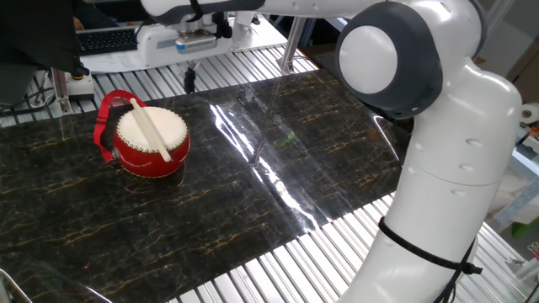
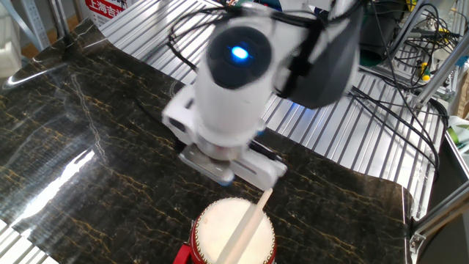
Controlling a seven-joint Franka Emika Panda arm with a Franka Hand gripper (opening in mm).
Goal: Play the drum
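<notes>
The large white and grey jointed robot arm is seen rising from the near right edge of the bench and reaching across toward the far left corner. The bench is covered by a dark marble-patterned sheet, bordered by ribbed metal slats. The small round red drum with a cream-white skin head is placed near the left edge of the sheet, resting upright on it; its red loop strap is turned toward the left edge. In the other fixed view the drum is cut off by the lower border. A thin light wooden stick is laid diagonally across the skin head, its ends projecting past the rim. The two-finger gripper is held above the far edge of the sheet, beyond the drum and apart from it. Its dark fingers appear drawn close together with nothing between them, though the gap is too small to be judged with certainty.
</notes>
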